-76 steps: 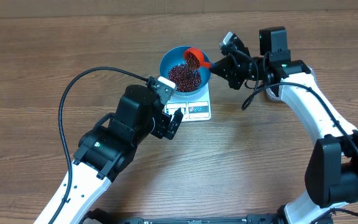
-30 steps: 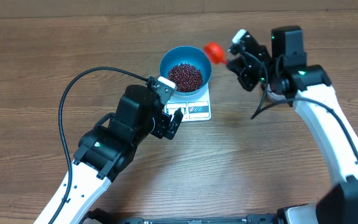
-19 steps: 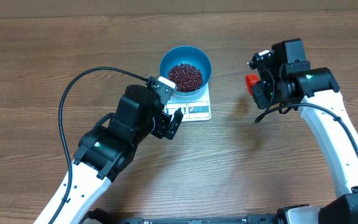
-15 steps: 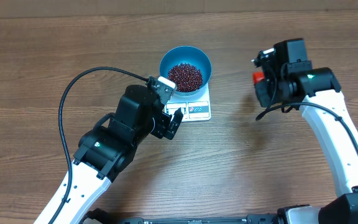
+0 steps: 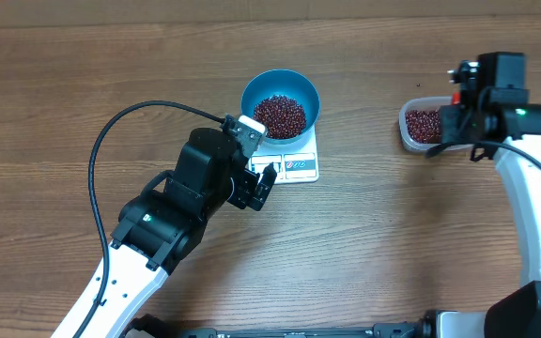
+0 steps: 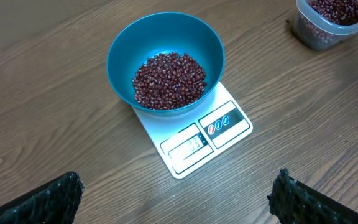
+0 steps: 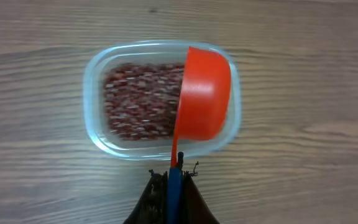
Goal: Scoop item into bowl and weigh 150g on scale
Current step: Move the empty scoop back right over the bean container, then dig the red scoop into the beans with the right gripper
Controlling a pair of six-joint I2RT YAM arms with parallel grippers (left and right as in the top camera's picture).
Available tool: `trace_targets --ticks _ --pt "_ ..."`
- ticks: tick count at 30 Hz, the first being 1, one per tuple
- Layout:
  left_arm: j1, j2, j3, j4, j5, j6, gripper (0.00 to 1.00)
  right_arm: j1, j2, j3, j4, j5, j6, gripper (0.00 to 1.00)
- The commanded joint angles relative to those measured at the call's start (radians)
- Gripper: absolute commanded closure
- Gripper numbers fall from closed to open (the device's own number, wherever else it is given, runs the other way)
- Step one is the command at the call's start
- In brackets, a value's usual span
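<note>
Heaping loosely, tiny maroon beans (image 6: 169, 79) sat in the round, smooth light-blue bowl (image 6: 122, 53) atop the flat white scale (image 6: 232, 124). The left gripper (image 6: 176, 202) hung wide open nearby. The right gripper (image 7: 169, 182) pinched the handle of a glossy red scoop (image 7: 202, 93) over the clear tub (image 7: 95, 81).

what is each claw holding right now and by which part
Right claw grips the scoop by the end of its handle, cup above the tub. Left claw is open, holding nothing.
</note>
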Motion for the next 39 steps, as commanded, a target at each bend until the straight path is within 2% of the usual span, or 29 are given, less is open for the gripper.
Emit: trace_targets --ticks 1,23,33,39 --pt "0.004 0.002 -0.003 0.001 0.002 0.019 0.0 -0.03 0.016 -0.011 0.003 0.011 0.007 0.96" --pt "0.004 0.002 -0.003 0.001 0.002 0.019 0.0 -0.032 0.257 -0.013 0.014 0.005 -0.012 0.96" --pt "0.004 0.002 -0.003 0.001 0.002 0.019 0.0 -0.034 0.261 -0.013 0.016 -0.248 -0.02 0.97" --pt "0.004 0.002 -0.003 0.001 0.002 0.019 0.0 -0.034 0.261 -0.013 0.019 -0.325 -0.019 0.96"
